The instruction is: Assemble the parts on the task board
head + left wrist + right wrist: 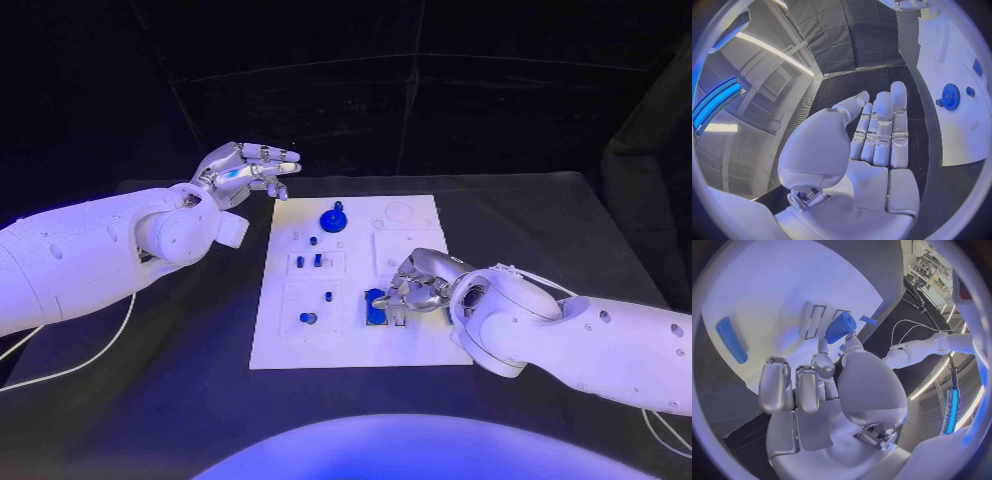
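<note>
Task board (411, 345): white plate, flat in the middle of the black table (562, 215), long side running away from the robot.

Right hand (415, 288): down over the board's near right part, fingers curled in. In the right wrist view (817, 380) a blue block (840, 327) is beyond the thumb tip, not between the fingers, so this hand is not gripping a part.

Blue block: in the head view it shows at (376, 305), just under the right hand's fingertips, low over the board or touching it; I cannot tell which.

Left hand (248, 168): raised off the board's far left corner, well apart from the parts. The left wrist view (873, 135) shows its fingers straight and side by side with nothing in the palm, so it is empty and unclenched.

Blue gear (333, 219): round toothed piece on the board's far half, also at (950, 96) in the left wrist view.

Small blue pegs (313, 240): several stand or lie down the board's left side, apart from both hands.

Blue cylinder (731, 339): lies on its side on the board, well apart from the blue block.
</note>
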Controlling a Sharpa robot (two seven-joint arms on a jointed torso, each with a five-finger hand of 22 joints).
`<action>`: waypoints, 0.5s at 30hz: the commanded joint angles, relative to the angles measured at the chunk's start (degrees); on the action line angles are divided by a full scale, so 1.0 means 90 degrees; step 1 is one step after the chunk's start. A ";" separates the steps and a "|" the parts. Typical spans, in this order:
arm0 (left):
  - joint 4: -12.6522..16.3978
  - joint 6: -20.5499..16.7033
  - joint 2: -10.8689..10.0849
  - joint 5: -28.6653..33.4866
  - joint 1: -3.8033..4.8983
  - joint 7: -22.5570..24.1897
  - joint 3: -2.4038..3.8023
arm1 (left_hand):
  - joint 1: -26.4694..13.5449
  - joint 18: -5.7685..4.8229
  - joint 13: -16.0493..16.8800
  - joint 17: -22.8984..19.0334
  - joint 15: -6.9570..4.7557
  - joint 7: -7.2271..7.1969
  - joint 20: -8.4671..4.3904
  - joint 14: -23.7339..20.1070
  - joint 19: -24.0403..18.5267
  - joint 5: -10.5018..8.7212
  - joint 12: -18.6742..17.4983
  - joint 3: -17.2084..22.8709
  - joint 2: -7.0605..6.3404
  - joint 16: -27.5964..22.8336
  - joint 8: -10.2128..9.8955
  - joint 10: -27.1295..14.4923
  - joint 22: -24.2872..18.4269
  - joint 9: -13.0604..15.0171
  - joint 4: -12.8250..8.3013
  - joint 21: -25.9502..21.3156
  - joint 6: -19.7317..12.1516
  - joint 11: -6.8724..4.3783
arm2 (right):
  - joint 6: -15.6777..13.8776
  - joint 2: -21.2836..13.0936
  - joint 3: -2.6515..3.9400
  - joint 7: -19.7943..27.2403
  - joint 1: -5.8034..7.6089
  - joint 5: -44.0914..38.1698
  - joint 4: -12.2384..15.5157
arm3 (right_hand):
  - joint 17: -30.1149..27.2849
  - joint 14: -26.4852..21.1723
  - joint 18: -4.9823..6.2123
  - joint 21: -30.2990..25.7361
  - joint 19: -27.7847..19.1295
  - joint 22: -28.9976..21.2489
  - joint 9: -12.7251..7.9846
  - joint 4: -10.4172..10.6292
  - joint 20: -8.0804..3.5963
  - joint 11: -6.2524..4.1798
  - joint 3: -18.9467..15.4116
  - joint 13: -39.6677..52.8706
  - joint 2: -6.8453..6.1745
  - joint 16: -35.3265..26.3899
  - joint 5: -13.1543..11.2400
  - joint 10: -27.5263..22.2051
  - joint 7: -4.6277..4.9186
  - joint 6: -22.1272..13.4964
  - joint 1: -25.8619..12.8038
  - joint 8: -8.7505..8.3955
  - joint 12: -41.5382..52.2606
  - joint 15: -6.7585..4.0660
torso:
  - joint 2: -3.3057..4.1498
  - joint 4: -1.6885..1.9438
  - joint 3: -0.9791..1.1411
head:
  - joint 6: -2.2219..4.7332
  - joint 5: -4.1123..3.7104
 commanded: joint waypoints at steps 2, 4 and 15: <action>0.0010 0.0071 0.0006 0.0025 0.0011 0.0037 0.0006 | -0.0005 0.0087 -0.0009 -0.0008 -0.0016 -0.0004 0.0004 -0.0037 -0.0057 0.0004 0.0040 -0.0037 -0.0006 -0.0020 0.0027 -0.0055 -0.0009 -0.0011 -0.0001 -0.0036 -0.0028 0.0002 | -0.0127 -0.0079 0.0003 0.0687 0.0008 -0.0084 0.0097 | 0.0108 0.0370 -0.0115 0.0038 0.0013 0.0047 0.0051 -0.0249 -0.0033 -0.0011 0.0020 -0.0049 0.0066 0.0036 0.0141 -0.0021 -0.0029 0.0016 0.0375 0.0017 -0.0059 -0.0013 | -0.0002 -0.0010 0.0002 | -0.0005 -0.0005; 0.0009 0.0075 0.0009 0.0025 0.0011 0.0033 0.0006 | -0.0005 0.0087 -0.0009 -0.0008 -0.0016 -0.0004 0.0004 -0.0037 -0.0057 0.0004 0.0040 -0.0037 -0.0006 -0.0020 0.0027 -0.0055 -0.0009 -0.0011 -0.0001 -0.0036 -0.0028 0.0002 | -0.0072 -0.0097 0.0003 0.0739 0.0008 -0.0106 0.0113 | 0.0115 0.0370 -0.0116 0.0042 0.0014 0.0055 0.0071 -0.0342 -0.0033 -0.0010 0.0014 -0.0063 0.0092 0.0038 0.0149 -0.0018 -0.0025 0.0011 0.0495 0.0012 -0.0080 -0.0012 | -0.0004 -0.0006 -0.0006 | -0.0006 -0.0013; 0.0000 0.0092 0.0026 0.0025 0.0011 0.0013 0.0006 | -0.0009 0.0087 -0.0009 -0.0017 -0.0012 -0.0001 0.0007 -0.0044 -0.0060 0.0006 0.0050 -0.0048 -0.0003 -0.0017 0.0037 -0.0071 -0.0012 -0.0012 0.0000 -0.0043 -0.0043 0.0006 | 0.0174 -0.0019 0.0002 0.0515 0.0007 -0.0266 0.0019 | 0.0122 0.0369 -0.0119 0.0048 0.0015 0.0068 0.0099 -0.0424 -0.0030 -0.0008 -0.0007 -0.0088 0.0164 0.0039 0.0137 -0.0015 -0.0021 0.0013 0.0581 0.0007 -0.0112 -0.0009 | 0.0000 0.0021 -0.0006 | -0.0015 -0.0004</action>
